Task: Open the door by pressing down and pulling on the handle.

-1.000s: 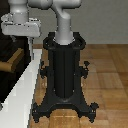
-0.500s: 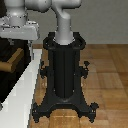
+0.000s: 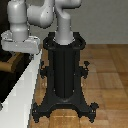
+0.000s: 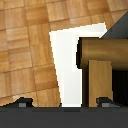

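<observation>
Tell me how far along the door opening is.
Done: the gripper is at the door's edge, with the handle right in front of the wrist camera. In hand: closing in; no grasp visible. Left: press the handle down and pull the door open.

Wood parquet floor point(image 3: 112, 75) carries the black pedestal point(image 3: 64, 75) — white door frame point(image 3: 20, 97) stands beside it.

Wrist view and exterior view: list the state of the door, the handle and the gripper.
door: looks shut, though its edge is hard to read.
handle: not gripped, no finger touching it.
gripper: open, holding nothing.
</observation>
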